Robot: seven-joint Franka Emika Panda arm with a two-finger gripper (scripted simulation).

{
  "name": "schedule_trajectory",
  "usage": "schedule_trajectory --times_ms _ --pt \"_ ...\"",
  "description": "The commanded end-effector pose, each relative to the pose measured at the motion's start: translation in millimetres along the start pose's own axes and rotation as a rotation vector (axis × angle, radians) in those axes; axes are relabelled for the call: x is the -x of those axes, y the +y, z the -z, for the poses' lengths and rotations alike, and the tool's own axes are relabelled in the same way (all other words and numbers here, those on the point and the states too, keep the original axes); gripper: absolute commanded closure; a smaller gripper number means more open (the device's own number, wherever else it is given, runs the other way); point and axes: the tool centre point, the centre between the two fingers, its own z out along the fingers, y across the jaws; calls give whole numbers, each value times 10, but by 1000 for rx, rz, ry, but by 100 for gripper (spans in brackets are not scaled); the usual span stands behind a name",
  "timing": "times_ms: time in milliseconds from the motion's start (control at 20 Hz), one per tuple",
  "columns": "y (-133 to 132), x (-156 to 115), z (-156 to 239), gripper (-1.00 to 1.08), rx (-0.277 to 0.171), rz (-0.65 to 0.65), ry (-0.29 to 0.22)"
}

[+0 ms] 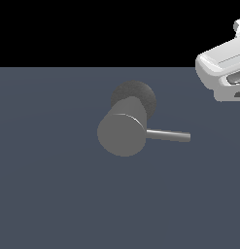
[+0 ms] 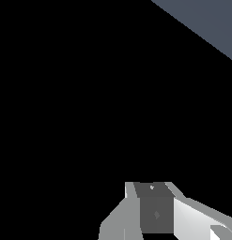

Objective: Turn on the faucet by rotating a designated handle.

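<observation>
Faucet (image 1: 122, 133) stands mid-bench (image 1: 48, 194) with its handle (image 1: 168, 135) pointing toward the exterior view's right, well apart from the pincer (image 2: 152, 211), whose spread I cannot tell; best approach low, meeting the rod near its tip for leverage.

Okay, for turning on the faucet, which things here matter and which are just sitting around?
Part of the job:
- faucet, a stubby grey cylinder on a dark round base
- handle, the thin rod pointing to the exterior view's right
- gripper, away from the faucet, touching nothing

Just there:
- the blue-grey floor; no loose objects show
</observation>
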Motion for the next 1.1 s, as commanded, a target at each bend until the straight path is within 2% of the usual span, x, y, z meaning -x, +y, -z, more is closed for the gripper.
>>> schedule_trajectory --times_ms 0,150,350,800,1050 --pt "4 -98 84 108 -16 -11 35" --pt "17 -253 224 108 -41 -29 92" --pt "58 -517 492 108 -83 -61 195" --pt "310 -1172 1391 108 -186 -160 500" --pt "468 -1380 1804 108 -221 -203 629"
